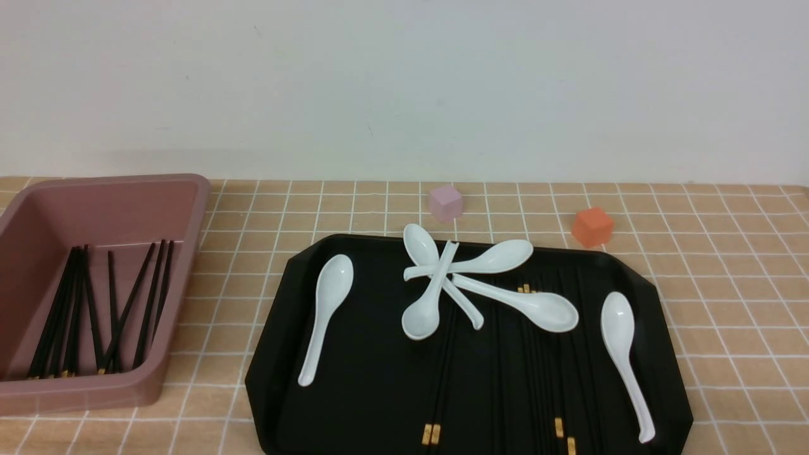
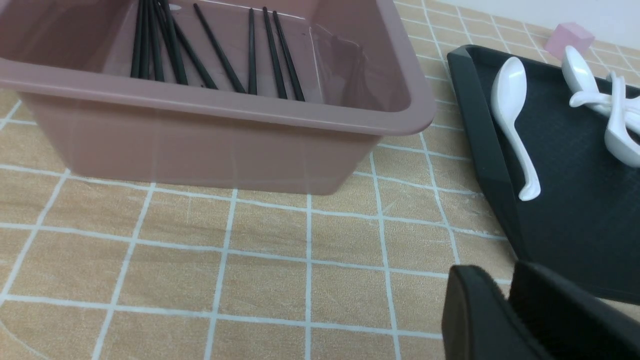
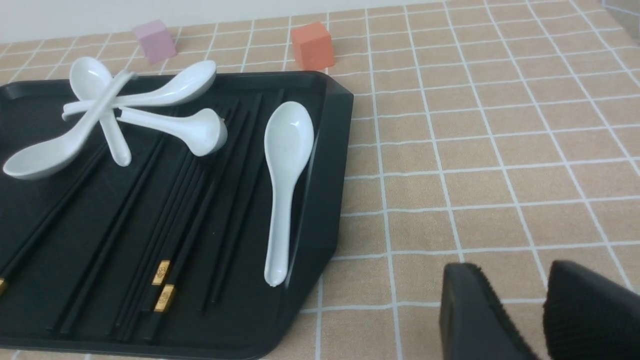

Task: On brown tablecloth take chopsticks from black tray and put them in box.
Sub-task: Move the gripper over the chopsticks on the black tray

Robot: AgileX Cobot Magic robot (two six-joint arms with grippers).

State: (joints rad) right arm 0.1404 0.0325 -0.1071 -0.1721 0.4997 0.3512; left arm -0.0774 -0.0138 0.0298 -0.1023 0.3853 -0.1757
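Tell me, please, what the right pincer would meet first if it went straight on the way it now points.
Probably only the tan-orange grid-lined tablecloth. The right pincer points past the glossy black tray's edge, and no object shows ahead, though depth is unclear.

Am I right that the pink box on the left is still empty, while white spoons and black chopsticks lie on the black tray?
Not quite: the box already holds several chopsticks, as the front view shows. The rest stands: white spoons and more chopsticks lie on the black tray.
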